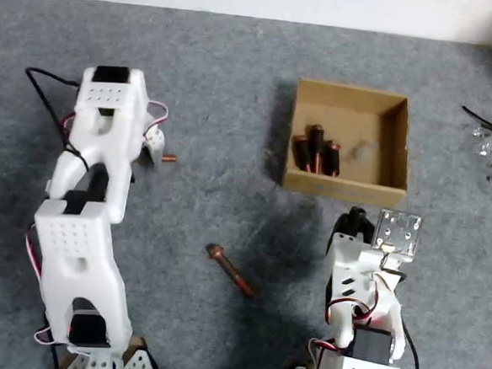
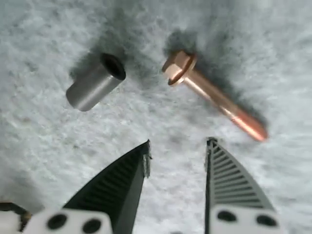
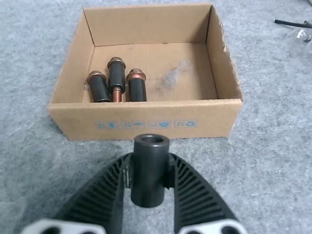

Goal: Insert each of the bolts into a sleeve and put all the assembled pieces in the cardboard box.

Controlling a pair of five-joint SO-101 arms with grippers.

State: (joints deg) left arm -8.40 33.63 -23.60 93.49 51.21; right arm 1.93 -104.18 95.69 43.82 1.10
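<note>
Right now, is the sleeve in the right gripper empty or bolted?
Empty. The sleeve in the right gripper shows an open dark bore, no copper bolt head.

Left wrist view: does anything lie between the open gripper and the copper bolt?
Nothing visible does. Only bare carpet lies between the open left gripper and the bolt. The loose sleeve lies beside the bolt, apart from it and out of the path.

Copper bolt (image 2: pixel 214 100), black sleeve (image 3: pixel 149 170)
</note>
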